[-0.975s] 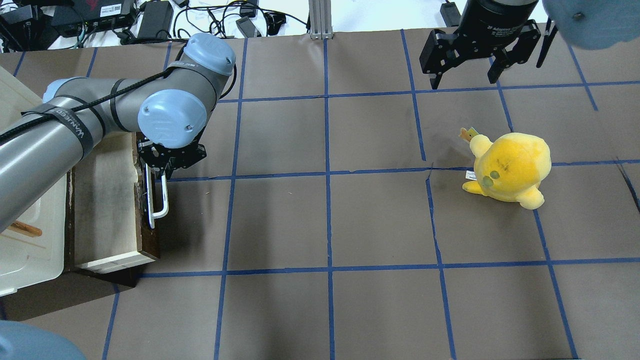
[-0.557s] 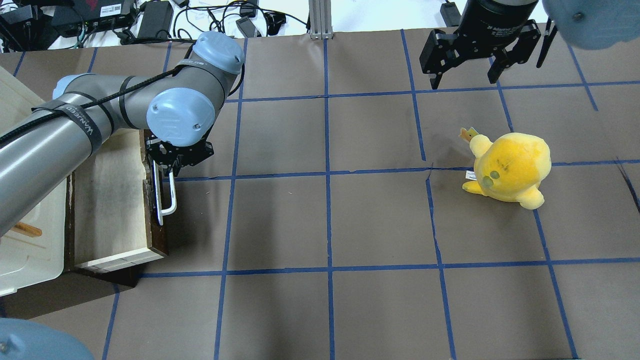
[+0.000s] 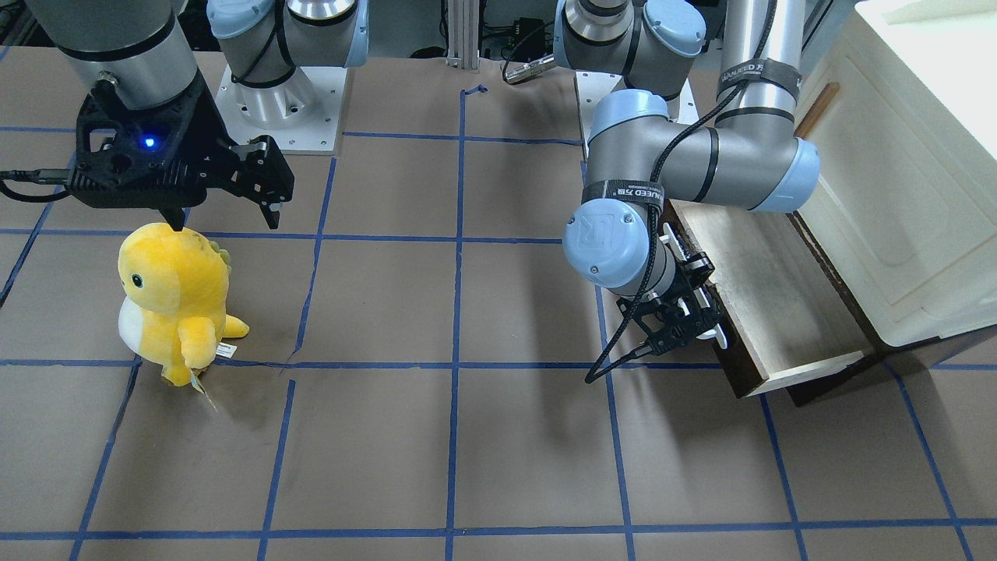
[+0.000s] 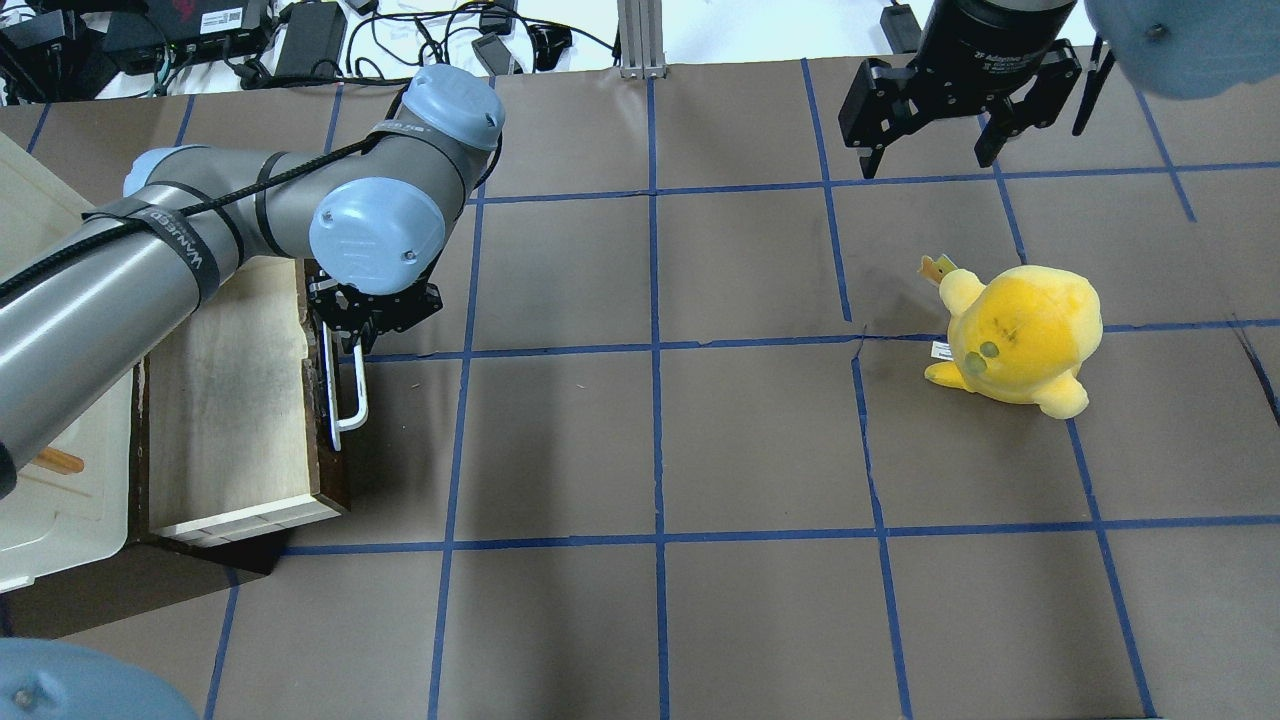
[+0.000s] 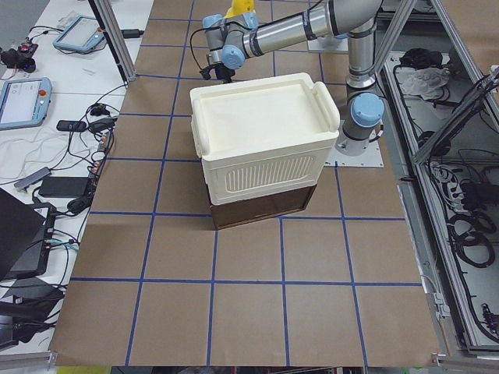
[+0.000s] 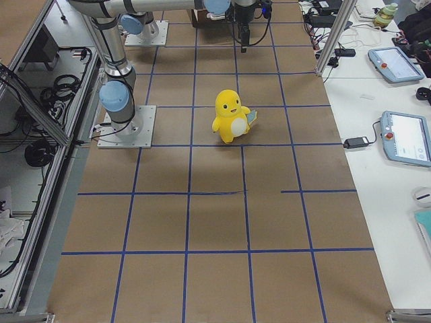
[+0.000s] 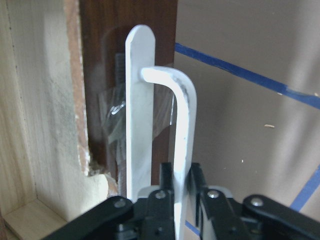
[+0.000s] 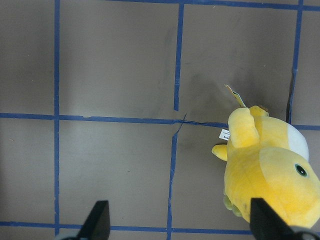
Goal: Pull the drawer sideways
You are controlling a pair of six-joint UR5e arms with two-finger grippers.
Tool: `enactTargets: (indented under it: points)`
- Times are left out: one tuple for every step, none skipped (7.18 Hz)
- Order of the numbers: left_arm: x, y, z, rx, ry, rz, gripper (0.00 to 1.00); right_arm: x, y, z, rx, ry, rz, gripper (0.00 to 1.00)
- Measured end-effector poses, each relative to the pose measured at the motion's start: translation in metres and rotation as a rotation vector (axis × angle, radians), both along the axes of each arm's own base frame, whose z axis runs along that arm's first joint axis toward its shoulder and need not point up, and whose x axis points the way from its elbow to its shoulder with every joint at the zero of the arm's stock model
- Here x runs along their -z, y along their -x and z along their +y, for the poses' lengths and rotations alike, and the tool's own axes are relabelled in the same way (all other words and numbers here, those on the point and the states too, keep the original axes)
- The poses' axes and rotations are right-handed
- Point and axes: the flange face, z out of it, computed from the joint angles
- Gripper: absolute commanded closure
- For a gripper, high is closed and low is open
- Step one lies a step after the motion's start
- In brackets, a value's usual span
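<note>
The drawer [image 4: 230, 400] has a dark brown front, pale wood inside and a long white bar handle [image 4: 350, 400]. It stands pulled out sideways from the cream-white cabinet [image 4: 50, 500]. My left gripper [image 4: 355, 345] is shut on the handle near its far end. The left wrist view shows the handle [image 7: 182, 130] between the fingers of the left gripper [image 7: 182, 200]. In the front view the left gripper [image 3: 685, 315] is at the drawer [image 3: 771, 312] front. My right gripper [image 4: 928, 150] is open and empty, above the table at the far right.
A yellow plush toy [image 4: 1020, 335] stands on the brown, blue-taped table near the right gripper [image 3: 226, 210]; it also shows in the right wrist view [image 8: 270, 170]. Cables and power bricks [image 4: 310, 35] lie beyond the far edge.
My left gripper has moved to the right in the overhead view with the handle in it, and the drawer has slid further out of the cabinet. The right arm has not moved.
</note>
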Motion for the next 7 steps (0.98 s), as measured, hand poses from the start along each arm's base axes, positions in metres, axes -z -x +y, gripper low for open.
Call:
enactTargets:
  points:
    - [0.000, 0.000, 0.000, 0.001, 0.000, 0.002, 0.00, 0.000, 0.000, 0.000, 0.000, 0.000, 0.000, 0.00]
    - [-0.001, 0.001, 0.000, 0.002, 0.000, 0.004, 0.00, 0.000, 0.000, 0.000, 0.000, 0.000, 0.000, 0.00]
    - [-0.004, 0.001, 0.000, 0.004, 0.003, 0.010, 0.00, 0.000, 0.000, 0.000, 0.000, 0.000, 0.000, 0.00]
    - [-0.012, 0.004, -0.001, 0.001, 0.016, 0.037, 0.00, 0.000, 0.000, 0.000, 0.000, 0.000, 0.001, 0.00]
    - [-0.026, 0.011, -0.003, -0.013, 0.038, 0.094, 0.00, 0.000, 0.000, 0.000, 0.000, 0.000, 0.000, 0.00]
    - [-0.043, 0.020, -0.003, -0.021, 0.060, 0.151, 0.00, 0.000, 0.000, 0.000, 0.000, 0.000, 0.000, 0.00]
    - [-0.063, 0.032, -0.001, -0.020, 0.082, 0.226, 0.00, 0.000, 0.000, 0.000, 0.000, 0.000, 0.000, 0.00]
